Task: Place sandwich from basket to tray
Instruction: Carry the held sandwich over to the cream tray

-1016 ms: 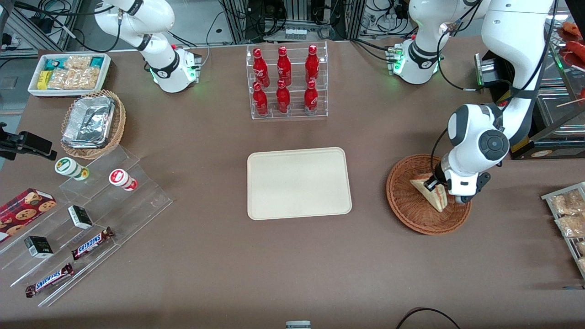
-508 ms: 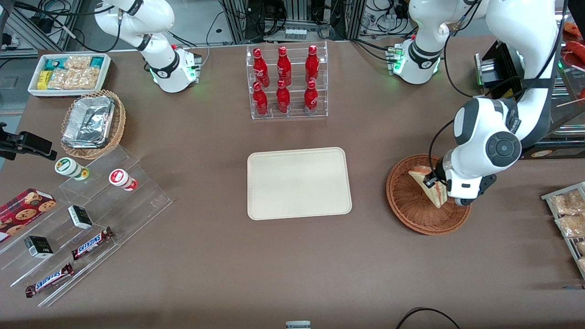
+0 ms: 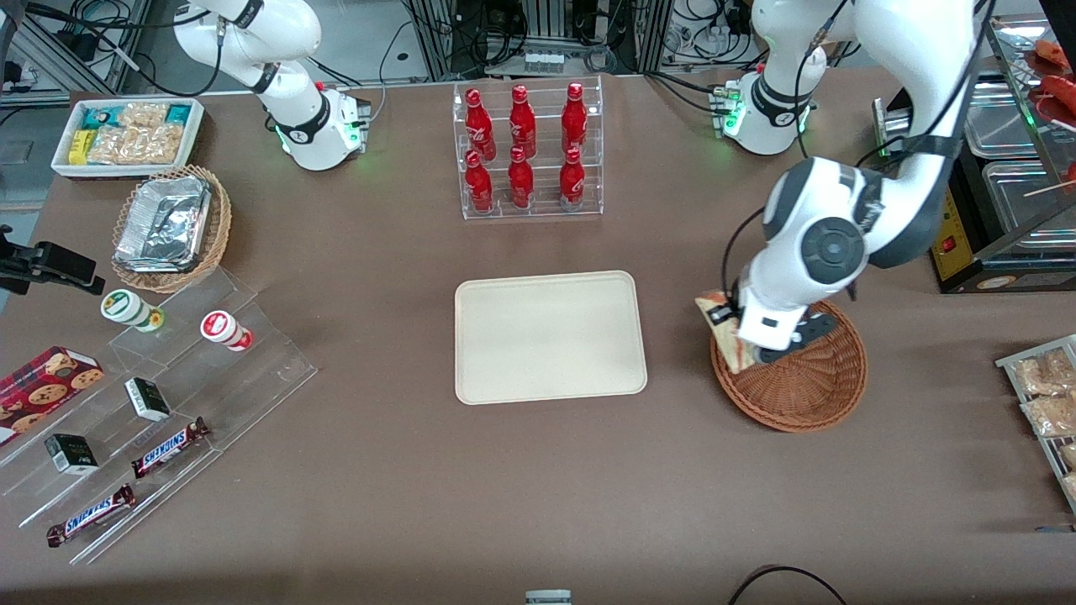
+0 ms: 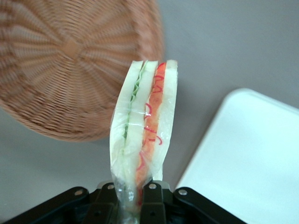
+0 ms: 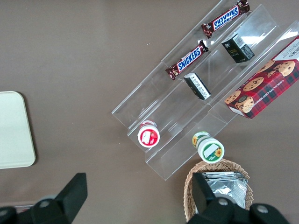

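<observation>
Brown and matte, the worktop [image 3: 353, 470] carries a flat cream-beige rectangular plastic tray [image 3: 551, 336] near its middle and a round reddish-brown woven wicker basket [image 3: 799, 386] toward the working arm's end. A clear rack of red bottles [image 3: 525, 151] is seen farther from the front camera than the tray.

The gripper [image 3: 730, 329] of the left arm is held above the basket rim that faces the tray. It is clamped on the small triangular sandwich wedge of pale bread with red, orange and green filling [image 4: 145, 126]. In the left wrist view the sandwich is seen in a clear wrapper and is pinched at one narrow end between the black fingers [image 4: 154, 198], so that the layered edge points away from the gripper. It is held clear of the basket, with nothing touching it except the gripper. This grasp is probably chosen so that the wedge hangs free and can be laid down flat on the tray.

Compared with one second ago, the sandwich has been lifted out of the basket, where it was lying near the centre. The arm has been raised and swung toward the tray, and the basket is left empty. The tray is not yet reached; a strip of bare worktop lies between it and the basket.
</observation>
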You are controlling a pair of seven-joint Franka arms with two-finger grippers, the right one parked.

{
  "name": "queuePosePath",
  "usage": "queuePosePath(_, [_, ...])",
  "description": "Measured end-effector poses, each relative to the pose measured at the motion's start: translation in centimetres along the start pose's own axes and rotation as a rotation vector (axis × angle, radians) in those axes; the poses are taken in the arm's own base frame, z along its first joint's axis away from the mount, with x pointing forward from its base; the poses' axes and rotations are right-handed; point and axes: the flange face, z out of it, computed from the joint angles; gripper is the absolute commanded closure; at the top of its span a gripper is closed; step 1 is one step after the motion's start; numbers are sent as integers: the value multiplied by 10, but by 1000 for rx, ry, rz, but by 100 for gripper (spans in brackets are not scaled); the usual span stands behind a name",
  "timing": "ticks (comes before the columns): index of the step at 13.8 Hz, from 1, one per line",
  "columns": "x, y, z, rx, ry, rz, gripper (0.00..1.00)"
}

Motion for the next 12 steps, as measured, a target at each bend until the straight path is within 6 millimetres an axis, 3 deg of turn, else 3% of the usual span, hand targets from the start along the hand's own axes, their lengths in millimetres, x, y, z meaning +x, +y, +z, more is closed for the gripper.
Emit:
queuePosePath(6, [-75,119,38,-38,34,143,100])
queuePosePath(10, [-123,177,57,-52,26,139,100])
queuePosePath(12, [-136,198,68,-46,42,123,100])
